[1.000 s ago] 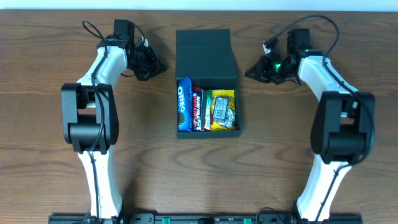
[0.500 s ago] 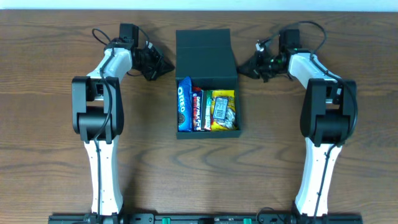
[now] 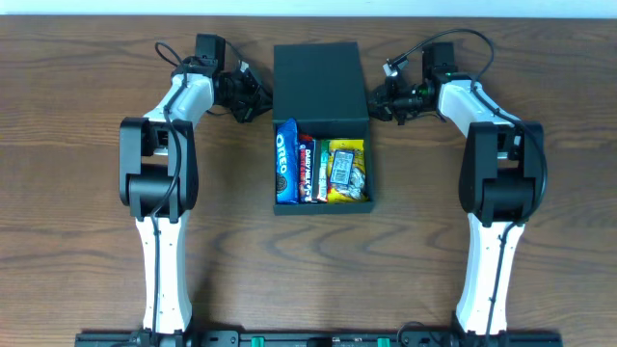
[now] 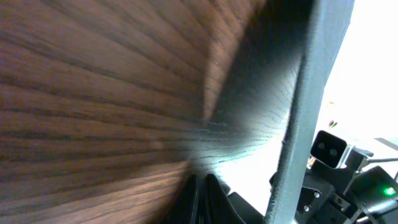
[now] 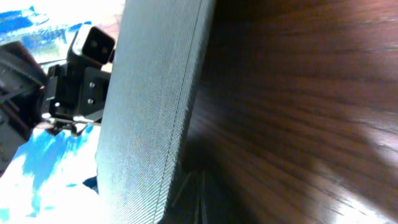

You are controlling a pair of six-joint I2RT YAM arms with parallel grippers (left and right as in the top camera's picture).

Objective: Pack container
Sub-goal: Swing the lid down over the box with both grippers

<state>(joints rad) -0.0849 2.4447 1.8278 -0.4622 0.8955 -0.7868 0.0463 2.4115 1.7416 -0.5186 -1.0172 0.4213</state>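
Note:
The dark teal-black container (image 3: 322,201) sits at the table's middle. Its hinged lid (image 3: 318,82) is folded open behind the box. The open box holds an Oreo packet (image 3: 284,161) and other snack packets (image 3: 333,172). My left gripper (image 3: 260,99) is shut, its tip at the lid's left edge. My right gripper (image 3: 374,104) is shut at the lid's right edge. In the left wrist view the shut fingers (image 4: 198,200) lie low on the wood beside the lid's edge (image 4: 305,112). In the right wrist view the fingers (image 5: 200,198) sit against the lid's face (image 5: 152,106).
The wooden table (image 3: 87,193) stretches out on both sides of the box. Each arm's base stands at the front edge. The right arm's wrist camera (image 4: 329,147) shows past the lid in the left wrist view, and the left one (image 5: 93,43) in the right wrist view.
Both grippers have moved inward from either side until their tips reach the lid's left and right edges. The packets in the box have not moved.

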